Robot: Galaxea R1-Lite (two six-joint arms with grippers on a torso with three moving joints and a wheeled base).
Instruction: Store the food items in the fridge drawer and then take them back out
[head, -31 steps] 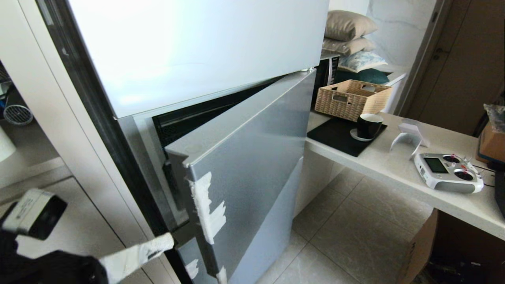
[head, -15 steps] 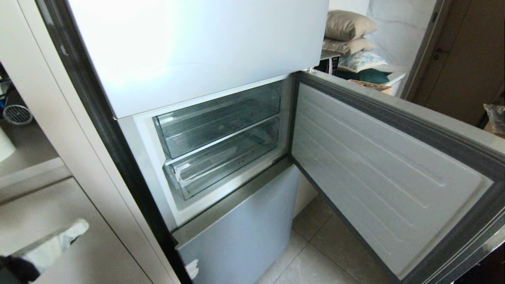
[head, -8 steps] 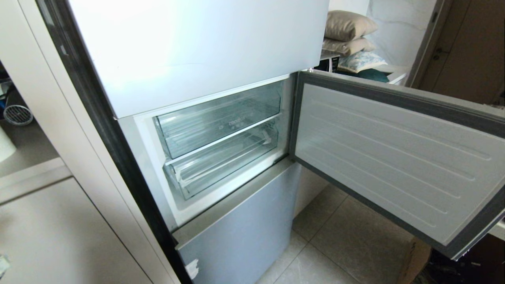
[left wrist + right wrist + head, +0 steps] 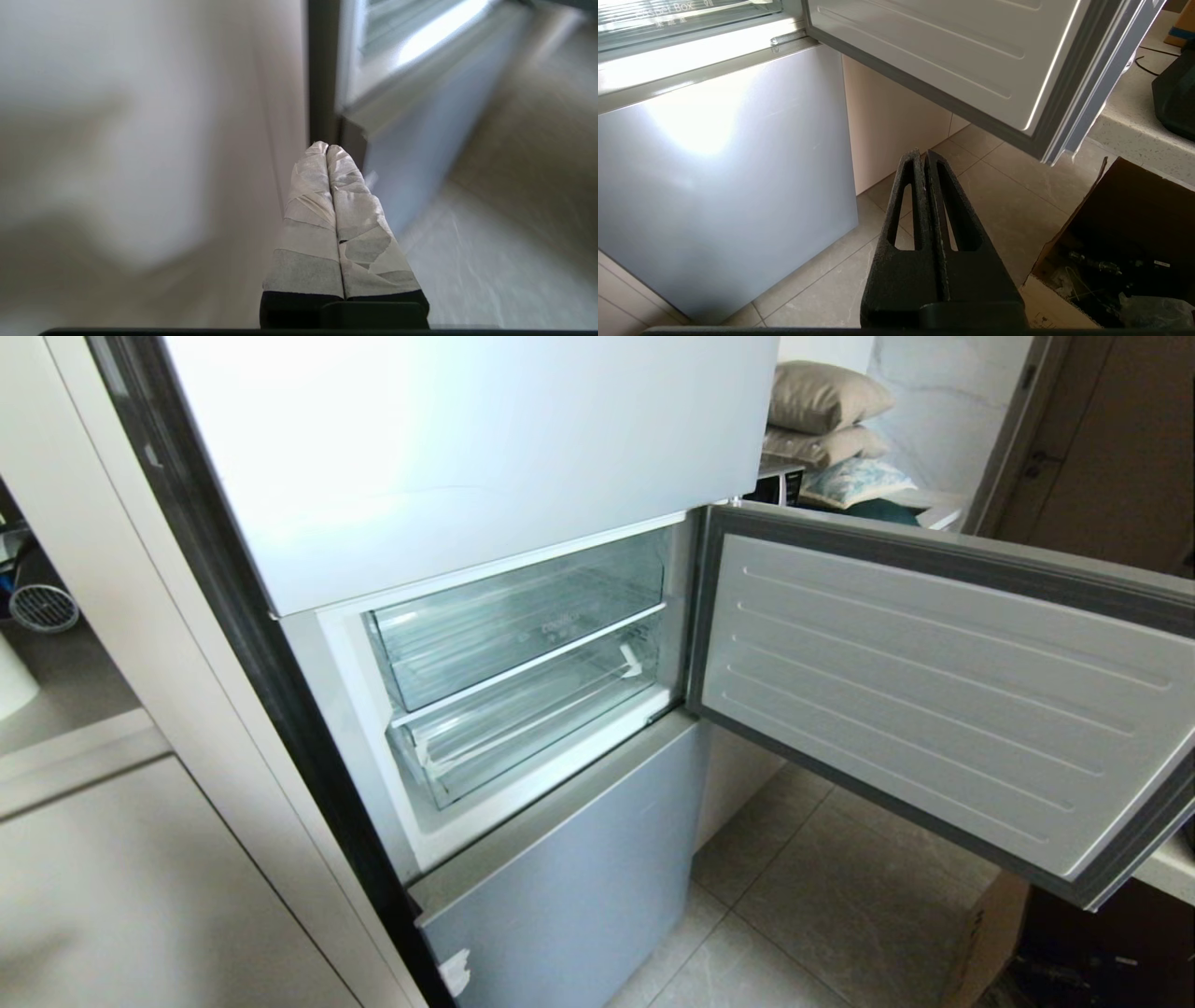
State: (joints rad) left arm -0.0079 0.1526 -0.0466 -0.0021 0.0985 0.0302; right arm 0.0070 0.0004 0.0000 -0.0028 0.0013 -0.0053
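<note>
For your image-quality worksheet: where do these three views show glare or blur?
Head view: glare washes out the upper fridge door. Left wrist view: background smeared, only the taped left gripper fairly sharp. Right wrist view: sharp, with a bright reflection on the lower fridge door.

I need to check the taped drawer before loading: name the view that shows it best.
Head view: the fridge drawer shows whole, shut, beneath the deeper drawer. Right wrist view catches only that lettered drawer's edge; left wrist view shows neither clearly.
</note>
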